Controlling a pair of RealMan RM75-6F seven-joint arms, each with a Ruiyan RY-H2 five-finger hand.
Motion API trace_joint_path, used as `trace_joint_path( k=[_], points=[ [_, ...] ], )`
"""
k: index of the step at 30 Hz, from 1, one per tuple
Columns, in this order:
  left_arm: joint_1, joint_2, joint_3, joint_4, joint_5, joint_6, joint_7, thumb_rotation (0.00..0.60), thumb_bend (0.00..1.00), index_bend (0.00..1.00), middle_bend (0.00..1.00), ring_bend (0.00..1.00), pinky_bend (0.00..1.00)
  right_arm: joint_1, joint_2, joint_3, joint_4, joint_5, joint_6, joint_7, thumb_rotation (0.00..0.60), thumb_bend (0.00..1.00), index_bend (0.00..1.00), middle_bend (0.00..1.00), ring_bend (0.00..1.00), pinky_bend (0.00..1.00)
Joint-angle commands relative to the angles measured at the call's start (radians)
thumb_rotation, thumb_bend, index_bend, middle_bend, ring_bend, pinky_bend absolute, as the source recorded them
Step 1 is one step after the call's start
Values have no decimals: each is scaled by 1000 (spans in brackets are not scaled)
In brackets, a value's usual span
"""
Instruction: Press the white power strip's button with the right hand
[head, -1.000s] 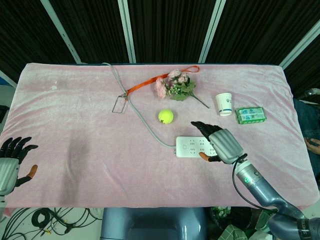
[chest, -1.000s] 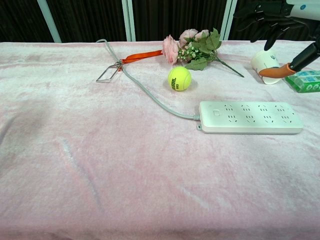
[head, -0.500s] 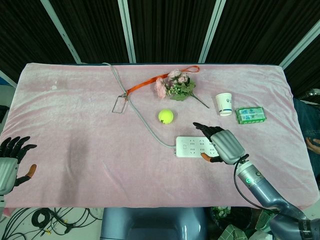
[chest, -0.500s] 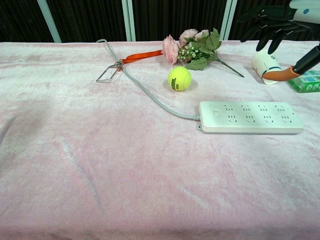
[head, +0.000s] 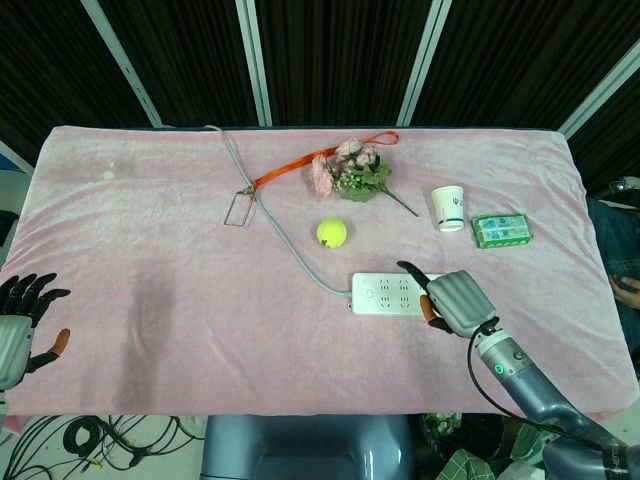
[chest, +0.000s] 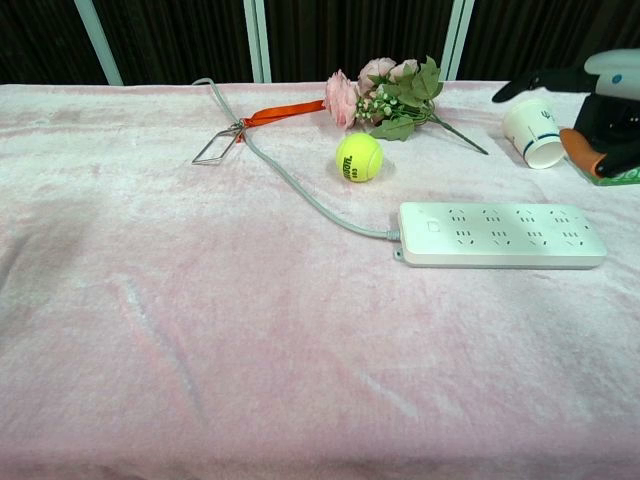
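Note:
The white power strip (head: 385, 294) lies flat right of centre, its grey cable (head: 300, 258) running off toward the far left. Its button (chest: 432, 225) sits at the strip's left end, uncovered. My right hand (head: 455, 300) hovers over the strip's right end, which it hides in the head view. One finger (head: 410, 270) points out to the left and the others are curled in, holding nothing. In the chest view the right hand (chest: 605, 100) hangs well above the strip, clear of it. My left hand (head: 15, 330) hovers at the near left table edge, fingers spread and empty.
A tennis ball (head: 332, 233) lies just beyond the strip's left end. Behind it lies a bunch of flowers (head: 350, 170) with an orange strap (head: 300, 166) and a metal ring (head: 238, 208). A paper cup (head: 449, 208) and a green packet (head: 500, 230) stand beyond the right hand.
The right hand's fingers have curled in, leaving one finger pointing out, and the hand has sunk and drawn back slightly toward the strip's right end. The left hand stayed in place.

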Motion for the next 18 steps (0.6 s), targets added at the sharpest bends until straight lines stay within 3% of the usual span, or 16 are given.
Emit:
trace_joint_path(
  k=[1, 7, 18],
  points=[
    [-1, 0, 0, -1, 0, -2, 2, 600, 365, 250, 106, 43, 27, 13, -45, -19, -2, 66, -33, -76, 600, 796, 143, 979, 1000, 1000],
    [0, 0, 1, -2, -3, -3, 8, 600, 366, 250, 106, 43, 27, 51, -149, -32, 24, 175, -54, -213, 600, 811, 143, 979, 1000, 1000],
    [3, 1, 1, -1, -5, -1, 7, 600, 366, 250, 107, 43, 27, 115, -285, -7, 81, 317, -48, -328, 600, 811, 143, 979, 1000, 1000]
  ],
)
